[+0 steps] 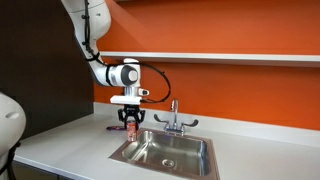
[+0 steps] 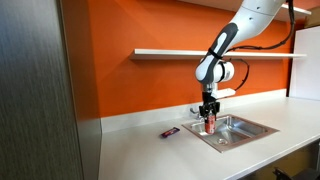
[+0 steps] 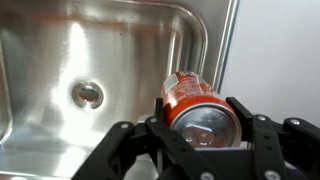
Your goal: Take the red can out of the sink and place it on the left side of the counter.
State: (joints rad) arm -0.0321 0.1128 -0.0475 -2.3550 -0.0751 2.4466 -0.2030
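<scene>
My gripper [image 3: 200, 120] is shut on the red can [image 3: 190, 100], whose silvery top faces the wrist camera. In both exterior views the can [image 1: 127, 126] [image 2: 210, 125] hangs in the fingers above the sink's edge, at the side toward the open counter. The stainless-steel sink [image 3: 60, 60] with its round drain [image 3: 88, 95] lies below and beside the can. The sink [image 1: 190, 150] [image 2: 245, 128] sits in the light grey-white counter [image 1: 70, 140] [image 2: 140, 150], backed by an orange wall.
A chrome faucet [image 1: 173, 118] with two handles stands behind the sink. A small flat purple object [image 2: 170, 132] lies on the counter next to the sink. A white wall shelf [image 2: 180, 52] runs above. A dark cabinet panel [image 2: 35, 90] bounds the counter's end.
</scene>
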